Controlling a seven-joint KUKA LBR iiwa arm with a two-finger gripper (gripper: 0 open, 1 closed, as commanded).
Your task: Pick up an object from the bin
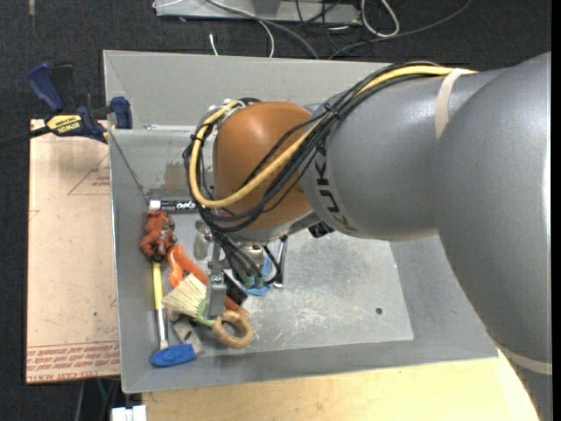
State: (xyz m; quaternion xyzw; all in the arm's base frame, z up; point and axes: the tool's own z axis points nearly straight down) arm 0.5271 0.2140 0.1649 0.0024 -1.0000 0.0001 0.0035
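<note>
This looks like a robotics lab. A big grey robot arm (421, 147) hung with bundled cables (368, 84) reaches into a metal bin (351, 310) set on dark carpet (70, 24), where loose wires (372, 24) trail from flat grey equipment (237, 3).

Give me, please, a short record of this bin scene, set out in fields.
bin: grey metal bin, things heaped along its left side
gripper: gripper low over that heap
nearest things: pale bristle brush; wooden ring; orange piece
further things: blue piece at the near left corner; reddish-brown toy; yellow stick
held thing: cannot tell
</note>
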